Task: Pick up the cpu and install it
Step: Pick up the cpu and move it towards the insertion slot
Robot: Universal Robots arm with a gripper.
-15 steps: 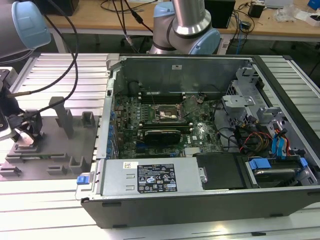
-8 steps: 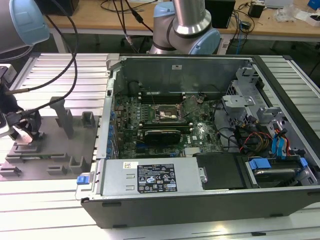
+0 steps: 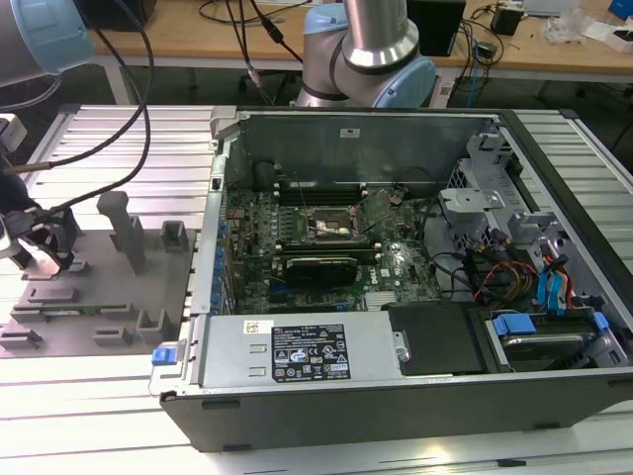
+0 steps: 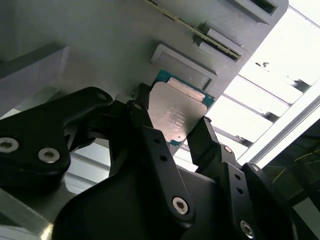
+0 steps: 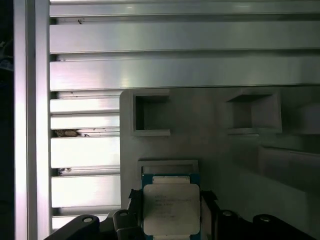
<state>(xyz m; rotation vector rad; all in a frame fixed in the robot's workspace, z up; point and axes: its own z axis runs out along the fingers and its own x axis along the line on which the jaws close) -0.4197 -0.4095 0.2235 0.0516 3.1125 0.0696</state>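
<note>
Silvery-grey metal marks the cpu (image 5: 171, 206), which is seen in both wrist views between the two dark fingers (image 4: 148, 131) of the gripper (image 3: 42, 242), over the grey moulded tray (image 3: 99, 292) at the exterior view's left. The jaws are drawn in narrow against two opposite edges of the chip, so it is judged to be held (whether it is clear of its recess cannot be told). A slip or tilt is to be feared, since only thin edges are gripped; a skewed chip could be caught on the tray's posts or seated crooked in the socket (image 3: 326, 226), well apart inside the open computer case (image 3: 415, 396). Tray and case are borne by a ribbed aluminium table (image 3: 89, 416); a wooden bench (image 3: 188, 35) strewn with cables is seen behind.
</note>
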